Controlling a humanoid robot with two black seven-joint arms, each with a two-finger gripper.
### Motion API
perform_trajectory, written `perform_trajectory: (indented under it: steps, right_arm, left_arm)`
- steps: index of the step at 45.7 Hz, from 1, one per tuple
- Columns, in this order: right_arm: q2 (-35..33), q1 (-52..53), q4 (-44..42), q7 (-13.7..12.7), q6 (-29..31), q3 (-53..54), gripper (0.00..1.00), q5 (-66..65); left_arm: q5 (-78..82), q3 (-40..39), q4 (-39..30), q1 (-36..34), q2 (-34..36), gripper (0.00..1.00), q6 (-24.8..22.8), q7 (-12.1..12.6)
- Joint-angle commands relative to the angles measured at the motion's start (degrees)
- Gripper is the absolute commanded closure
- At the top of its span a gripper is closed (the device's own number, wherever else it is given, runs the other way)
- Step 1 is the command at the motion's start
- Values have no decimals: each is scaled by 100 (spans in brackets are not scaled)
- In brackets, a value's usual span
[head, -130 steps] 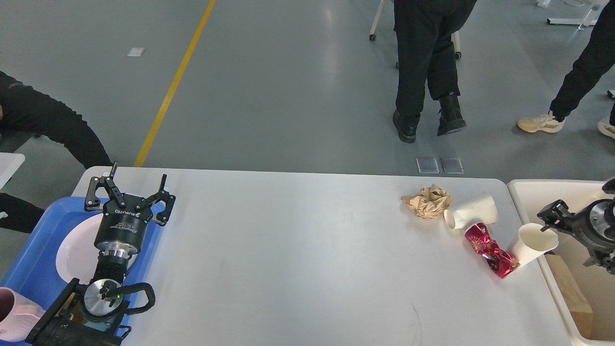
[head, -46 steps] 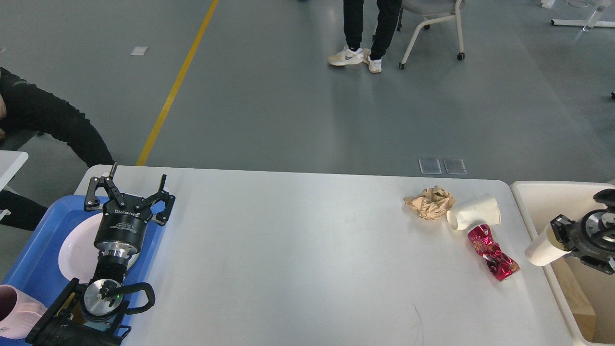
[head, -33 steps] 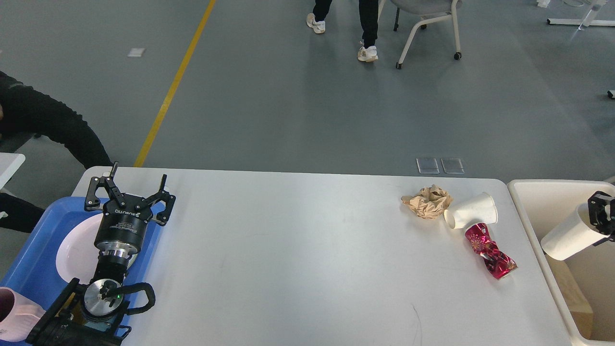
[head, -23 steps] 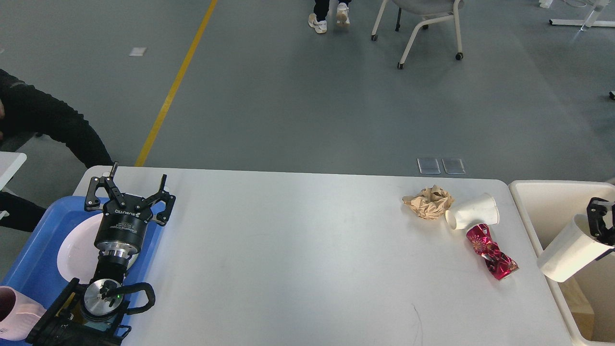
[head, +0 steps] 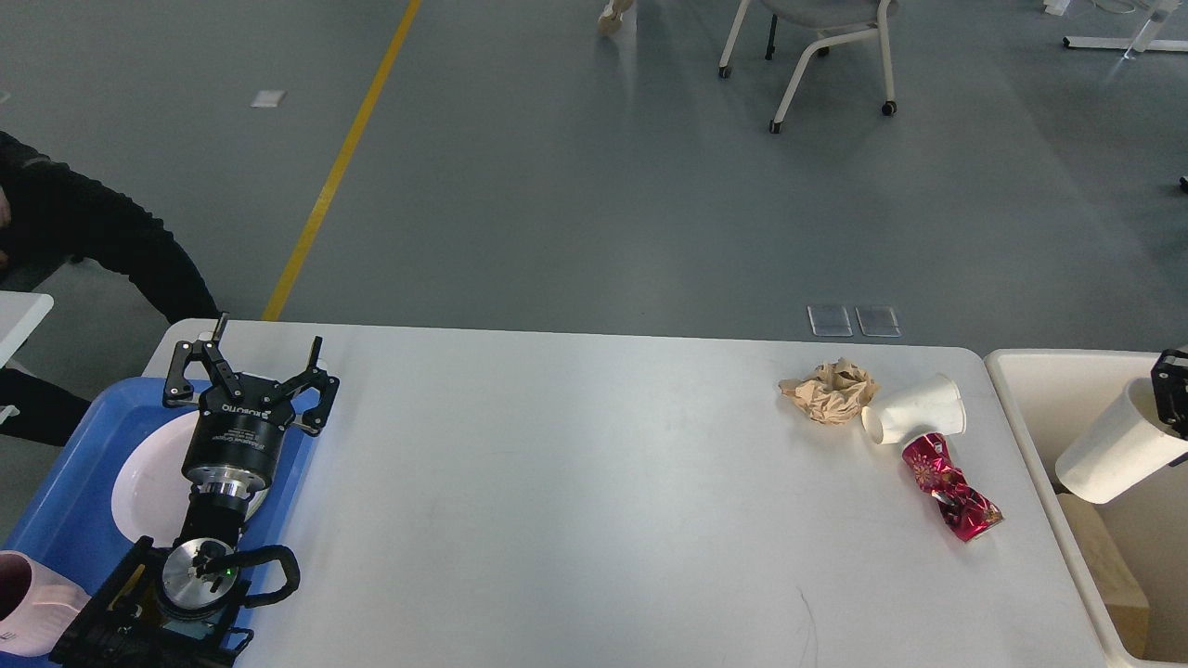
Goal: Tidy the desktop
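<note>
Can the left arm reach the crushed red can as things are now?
Probably not. The left gripper is open at the far left edge of the desktop, while the crushed red can lies near the right edge. Nothing blocks the path; the span looks too wide.

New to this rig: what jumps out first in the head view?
The red crushed can lies at the right end of the desktop, clustered with a tipped white cup and a brown paper wad. At the far right edge, the right pincer holds a second paper cup tilted over the cream bin. On the left, the left pincer stands open over the blue tray with its white plate.
</note>
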Motion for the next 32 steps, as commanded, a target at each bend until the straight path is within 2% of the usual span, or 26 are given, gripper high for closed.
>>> perform_trajectory:
  steps: [1,11,17,23,29,32]
  right_arm:
    - [-236,315,45,-7,-24,-30,100,-2]
    - [-544,359,27,-16,-331,-293,100,-266]
    - [-667,79,-166,11,-831,-329,100,-301]
    - [-685,-1387,-1176,46,-1718,119,100,-301]
    - [-553,-3145,-1791,46,-2624,1357,100,-301]
    - [-510,-4015,-2169,46,-2888,1990,100,-310]
  left_arm:
    - [0,-5,2,-1,1,4,10,0]
    - [0,-5,2,-1,1,4,1,-9]
    - [0,3,2,-1,1,4,10,-9]
    - [0,-5,2,-1,1,4,10,-9]
    - [0,-5,2,-1,1,4,10,0]
    - [0,-5,2,-1,1,4,1,-9]
